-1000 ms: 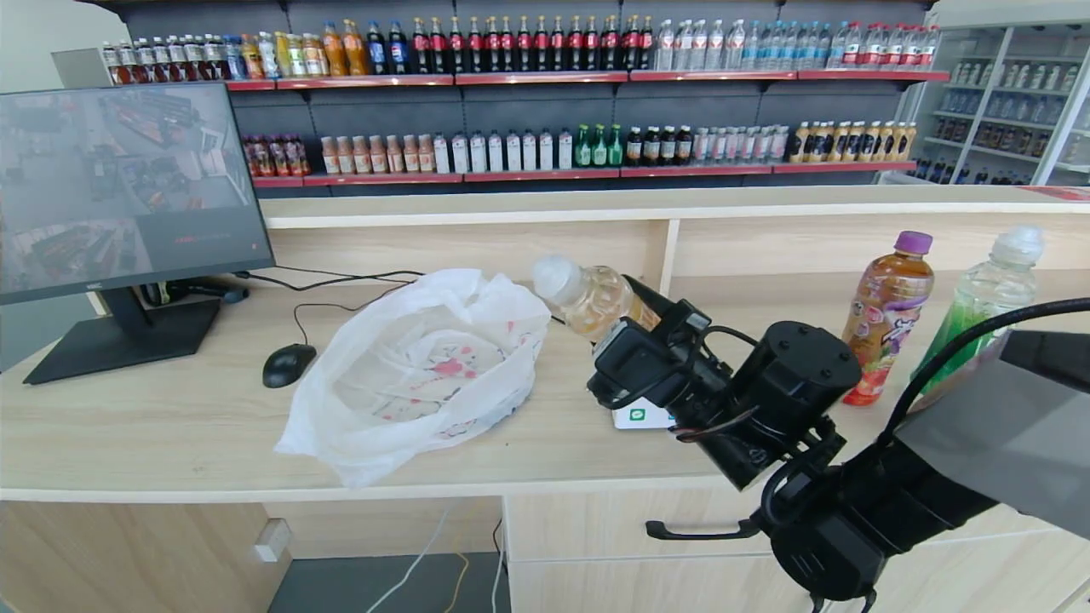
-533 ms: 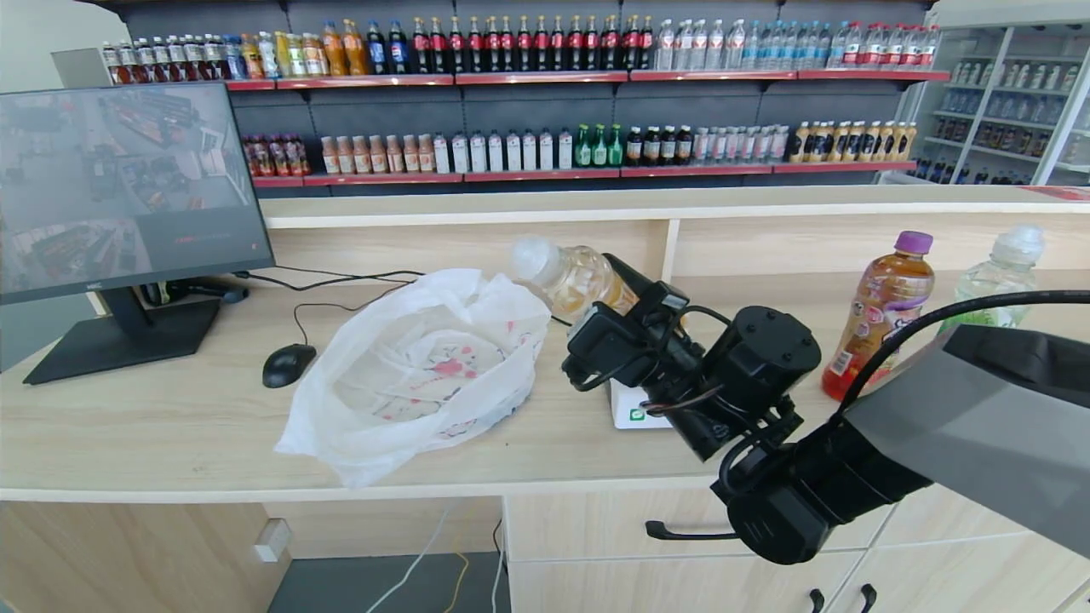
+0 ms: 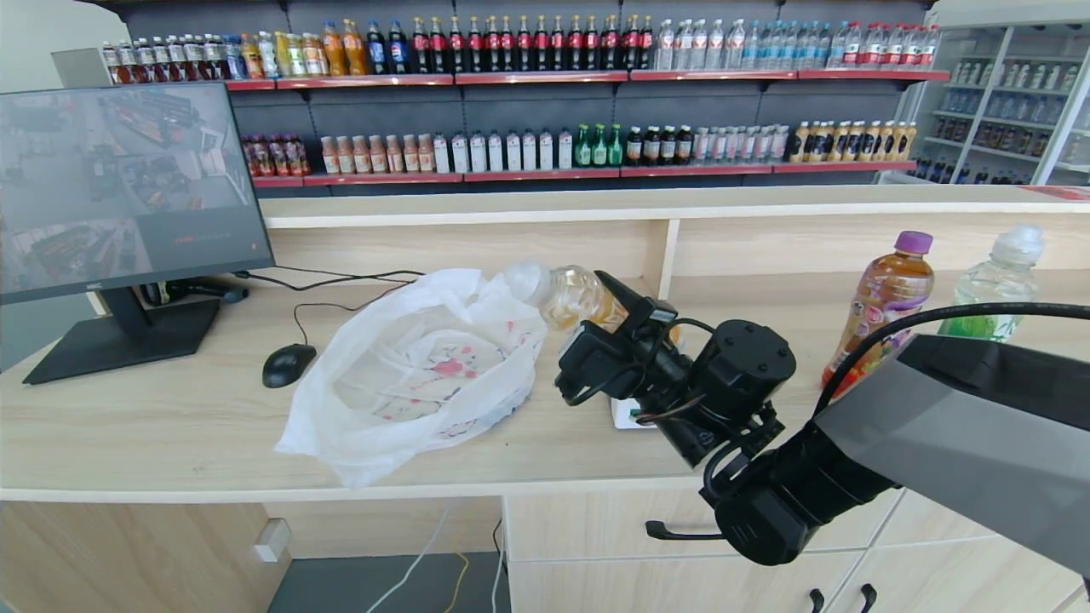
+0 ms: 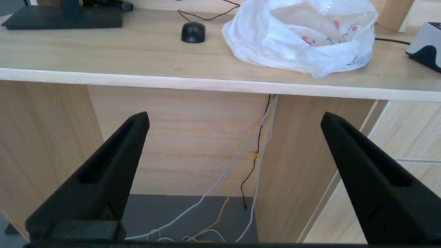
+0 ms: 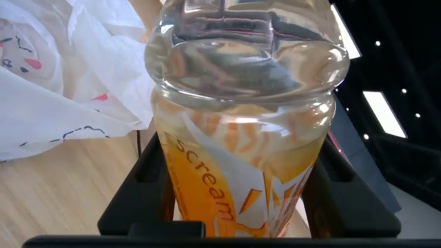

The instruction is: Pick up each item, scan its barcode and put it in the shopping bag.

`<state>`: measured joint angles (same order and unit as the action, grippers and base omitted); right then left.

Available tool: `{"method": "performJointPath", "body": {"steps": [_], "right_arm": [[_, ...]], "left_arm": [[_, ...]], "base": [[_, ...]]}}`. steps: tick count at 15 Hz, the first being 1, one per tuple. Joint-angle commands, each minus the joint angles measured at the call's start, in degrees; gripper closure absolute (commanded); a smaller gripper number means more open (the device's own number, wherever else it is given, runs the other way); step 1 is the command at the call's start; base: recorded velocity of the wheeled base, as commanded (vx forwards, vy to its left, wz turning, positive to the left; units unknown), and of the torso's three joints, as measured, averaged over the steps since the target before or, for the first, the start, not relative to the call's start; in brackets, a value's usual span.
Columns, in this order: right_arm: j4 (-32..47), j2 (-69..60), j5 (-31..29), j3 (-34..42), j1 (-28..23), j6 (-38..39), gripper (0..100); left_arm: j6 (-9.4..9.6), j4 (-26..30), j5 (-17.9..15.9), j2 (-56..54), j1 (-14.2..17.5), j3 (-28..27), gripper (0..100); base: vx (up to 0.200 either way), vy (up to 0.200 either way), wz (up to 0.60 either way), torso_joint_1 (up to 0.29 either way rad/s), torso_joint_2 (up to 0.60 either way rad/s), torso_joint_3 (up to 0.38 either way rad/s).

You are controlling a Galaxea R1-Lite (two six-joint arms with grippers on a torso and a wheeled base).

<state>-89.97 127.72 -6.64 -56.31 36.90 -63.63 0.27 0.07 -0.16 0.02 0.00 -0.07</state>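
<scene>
A clear bottle of pale yellow drink with a white cap is tilted toward the white shopping bag, its cap just over the bag's right rim. My right gripper is shut on this bottle; in the right wrist view the bottle sits between both black fingers, with the bag beside it. A white barcode scanner lies on the counter under the right arm. The left gripper hangs open below the counter front edge, facing the cabinet, with the bag above it.
An orange juice bottle with a purple cap and a clear green-label bottle stand at the counter's right. A monitor and a black mouse sit left of the bag. Cables hang under the counter.
My right arm has carried the bottle leftward, from above the scanner to the bag's right rim. The bag and the standing bottles have not moved.
</scene>
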Motion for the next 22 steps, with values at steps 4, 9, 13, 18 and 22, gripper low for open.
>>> {"method": "performJointPath", "body": {"steps": [4,9,13,18,22], "right_arm": [[-0.03,-0.02,0.84,1.03,-0.25,-2.28,100],[-0.03,-0.1,0.93,1.11,-0.25,-2.37,100],[-0.03,-0.54,0.93,1.2,-0.16,-3.07,100],[-0.03,-0.98,0.93,2.17,0.36,-4.3,100],[-0.03,-3.44,0.93,4.01,0.36,-4.3,100]], "left_arm": [[0.0,0.01,-0.02,-0.02,0.0,0.07,0],[0.0,0.01,-0.02,-0.02,0.0,-0.01,0],[0.0,0.01,-0.02,-0.02,0.0,-0.01,0],[0.0,0.01,-0.02,-0.02,0.0,-0.01,0],[0.0,0.01,-0.02,-0.02,0.0,-0.01,0]], "base": [[0.0,0.0,0.0,0.0,0.0,0.0],[0.0,0.0,0.0,0.0,0.0,0.0],[0.0,0.0,0.0,0.0,0.0,0.0],[0.0,0.0,0.0,0.0,0.0,0.0],[0.0,0.0,0.0,0.0,0.0,0.0]]}}
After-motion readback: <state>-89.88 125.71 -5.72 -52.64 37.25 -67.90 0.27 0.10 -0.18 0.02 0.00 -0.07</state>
